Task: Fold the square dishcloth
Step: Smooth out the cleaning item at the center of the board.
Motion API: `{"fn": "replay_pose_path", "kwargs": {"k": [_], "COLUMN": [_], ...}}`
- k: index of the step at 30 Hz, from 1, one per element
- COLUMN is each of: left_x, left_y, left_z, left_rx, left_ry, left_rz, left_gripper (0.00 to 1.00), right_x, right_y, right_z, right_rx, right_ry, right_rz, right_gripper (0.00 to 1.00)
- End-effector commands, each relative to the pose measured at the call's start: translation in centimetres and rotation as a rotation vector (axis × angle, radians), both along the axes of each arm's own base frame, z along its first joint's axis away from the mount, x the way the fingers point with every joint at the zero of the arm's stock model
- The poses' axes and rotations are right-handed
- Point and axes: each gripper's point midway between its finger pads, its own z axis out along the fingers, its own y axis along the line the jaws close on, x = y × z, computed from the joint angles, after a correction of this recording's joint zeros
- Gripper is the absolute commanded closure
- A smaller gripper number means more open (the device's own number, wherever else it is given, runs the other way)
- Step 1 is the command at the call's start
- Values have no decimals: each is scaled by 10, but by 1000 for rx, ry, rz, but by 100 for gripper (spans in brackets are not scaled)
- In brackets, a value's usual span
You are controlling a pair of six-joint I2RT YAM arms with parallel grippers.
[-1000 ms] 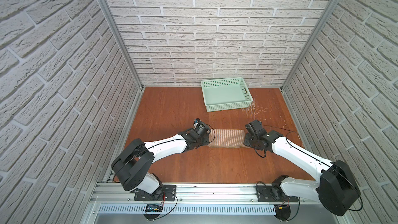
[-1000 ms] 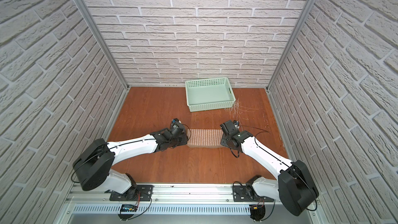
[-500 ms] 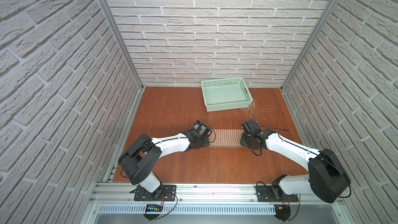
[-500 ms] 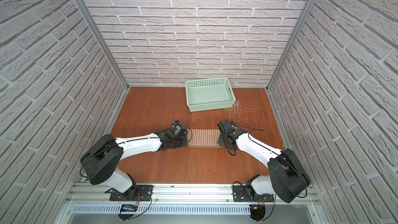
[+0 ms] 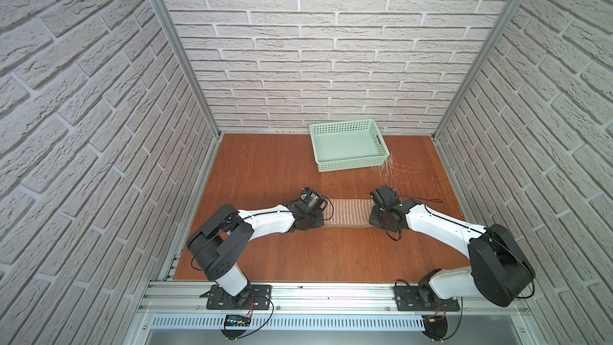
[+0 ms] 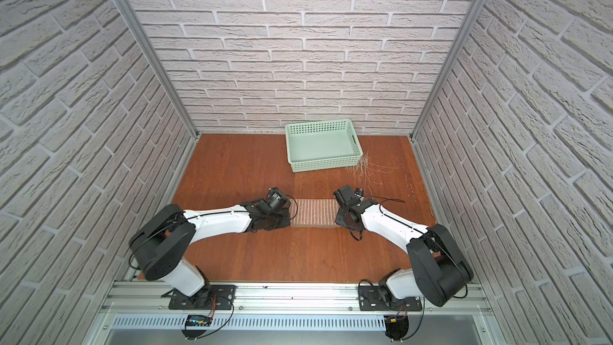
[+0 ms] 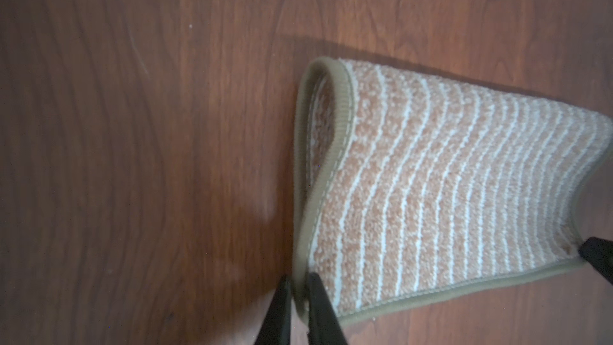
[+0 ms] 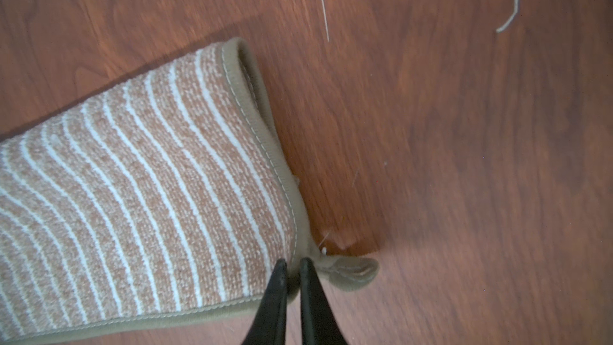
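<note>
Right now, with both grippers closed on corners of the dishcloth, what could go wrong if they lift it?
The left gripper and the right gripper each pinch only the thin hem of the square dishcloth, so it may slip out when lifted.
The layers gape at the folded end, so perhaps only one is held and the fold may open.
Pale loose strands lie near the right gripper and might snag.

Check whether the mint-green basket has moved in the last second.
No. The mint-green basket sits in the same spot as before, close by the back brick wall, in both top views.
</note>
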Motion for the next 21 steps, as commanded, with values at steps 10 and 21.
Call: {"fn": "replay_pose_path", "kwargs": {"k": [10,21], "left_x": [-1,-2], "left_y": [0,6], "left_z": [-3,44], "left_rx": [-9,-53], "left_ry": [2,-78], "left_rz": [4,38], "left_gripper": [88,73], "right_x": [-6,-3], "right_y": [-18,-22], "right_z": [-27,-8], "right_rx": [-130,-162], "right_ry": [37,-2], "right_rz": [13,44], "right_gripper": [97,80]}}
